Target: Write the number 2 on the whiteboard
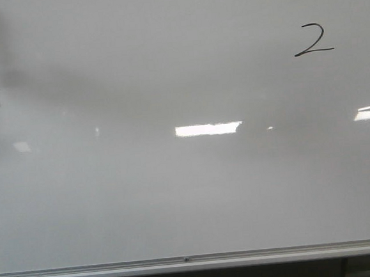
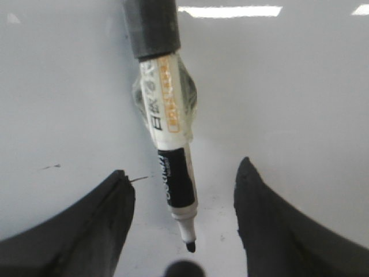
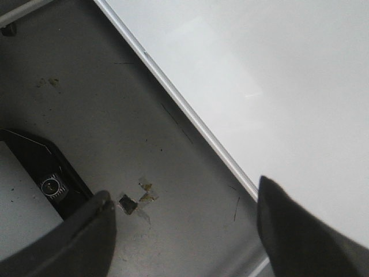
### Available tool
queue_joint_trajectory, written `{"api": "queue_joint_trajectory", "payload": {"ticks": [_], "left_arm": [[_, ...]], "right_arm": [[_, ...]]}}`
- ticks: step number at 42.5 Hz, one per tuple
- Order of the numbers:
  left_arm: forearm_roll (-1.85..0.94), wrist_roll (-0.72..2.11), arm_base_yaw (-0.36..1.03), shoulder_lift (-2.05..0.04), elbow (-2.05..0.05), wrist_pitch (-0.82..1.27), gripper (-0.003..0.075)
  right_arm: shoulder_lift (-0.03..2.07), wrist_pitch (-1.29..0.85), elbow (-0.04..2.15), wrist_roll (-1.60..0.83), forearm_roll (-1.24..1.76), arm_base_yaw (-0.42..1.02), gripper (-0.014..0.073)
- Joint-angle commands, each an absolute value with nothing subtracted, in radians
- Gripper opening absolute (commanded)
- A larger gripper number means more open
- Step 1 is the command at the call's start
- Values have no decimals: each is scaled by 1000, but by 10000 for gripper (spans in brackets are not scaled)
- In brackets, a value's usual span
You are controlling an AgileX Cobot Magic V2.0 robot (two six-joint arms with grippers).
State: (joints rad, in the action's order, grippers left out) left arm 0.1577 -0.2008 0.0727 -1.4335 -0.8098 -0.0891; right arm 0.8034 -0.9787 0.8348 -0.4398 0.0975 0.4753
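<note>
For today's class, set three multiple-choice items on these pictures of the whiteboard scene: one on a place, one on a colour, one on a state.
1. Where on the large glossy white whiteboard is the thin hand-drawn number 2, in the front view?
A. upper right
B. lower left
C. centre

2. What colour is the number 2?
A. red
B. black
C. green

3. What is between the fingers of the left hand?
A. nothing
B. a cloth
C. a white and black marker pen

Answers:
1 A: the digit sits high and near the right edge.
2 B: its strokes are dark black on the white surface.
3 C: the left wrist view shows the pen between the dark fingers, tip uncapped.
</note>
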Motion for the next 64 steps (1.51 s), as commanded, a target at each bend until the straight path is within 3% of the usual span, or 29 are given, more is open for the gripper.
{"api": "queue_joint_trajectory", "payload": {"ticks": [1,7,12,22,35,47,49,53,56,62,64], "left_arm": [[165,-210,74,-1355,-848,-65,396],[165,-210,89,-1255,-898,194,396],[165,-201,129,-1159,-937,387,396],[165,-168,302,-943,-942,642,390],[91,-166,491,-724,-924,871,365],[89,-168,504,-643,-862,876,365],[89,-168,504,-643,-862,874,363],[89,-168,504,-643,-862,874,321],[89,-166,504,-643,-862,874,240],[89,-146,504,-643,-862,871,60],[89,-128,504,-643,-862,871,4]], "right_arm": [[782,-987,902,-426,93,470,539],[760,-1067,963,-318,85,470,539],[740,-1112,987,-75,0,470,539],[659,-1213,988,229,-171,470,539],[456,-1210,952,217,-174,470,539],[392,-1217,923,171,-197,470,535],[392,-1218,923,167,-197,470,508],[392,-1219,923,167,-197,470,353],[392,-1219,923,167,-197,470,183],[392,-1215,923,167,-197,470,-77],[392,-1215,923,167,-197,470,-64]]}}
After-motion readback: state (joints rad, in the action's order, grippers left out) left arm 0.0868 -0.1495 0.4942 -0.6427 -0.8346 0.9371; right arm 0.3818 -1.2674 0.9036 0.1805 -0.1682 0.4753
